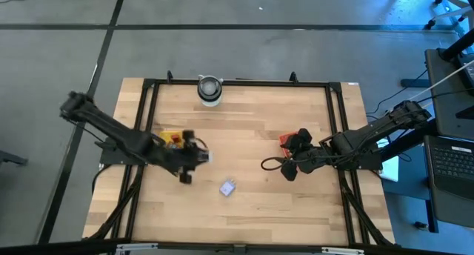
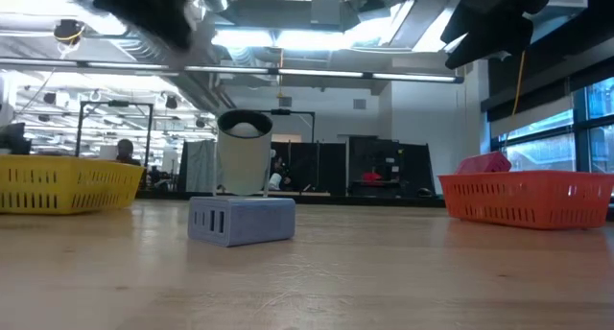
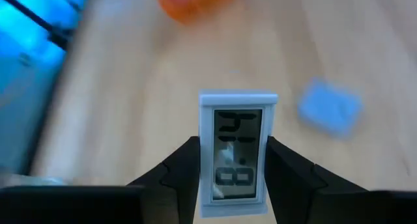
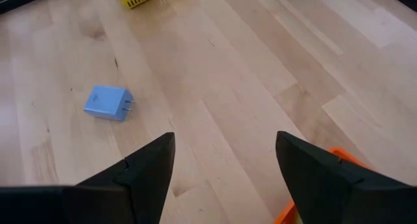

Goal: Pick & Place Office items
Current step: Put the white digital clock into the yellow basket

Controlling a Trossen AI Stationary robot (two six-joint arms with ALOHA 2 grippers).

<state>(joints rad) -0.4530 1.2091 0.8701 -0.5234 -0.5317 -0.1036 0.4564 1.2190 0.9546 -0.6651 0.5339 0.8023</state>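
Note:
My left gripper [image 3: 233, 144] is shut on a small white office item with a grey number display [image 3: 238, 152]. It hangs above the table, just right of the yellow tray [image 1: 170, 138]. A blue blocky item with two prongs [image 4: 107, 102] lies flat on the wood near the table's middle [image 1: 228, 187], touched by neither gripper. My right gripper [image 4: 225, 142] stands open above the table beside the orange-red tray [image 1: 287, 141], with nothing between its fingers. My left gripper pinches the white display item by its two long sides [image 3: 206, 160] between its two fingers [image 3: 186, 165]. The fingers slant down toward the table's right. The item is lifted clear of the wood, with its display face turned up toward the wrist.
A round grey-white cylinder [image 1: 209, 90] stands near the far edge, left of its middle. The yellow tray [image 2: 67, 184] sits at the left and the orange-red tray [image 2: 528, 198] at the right. A black frame [image 1: 237, 83] runs around the wooden top.

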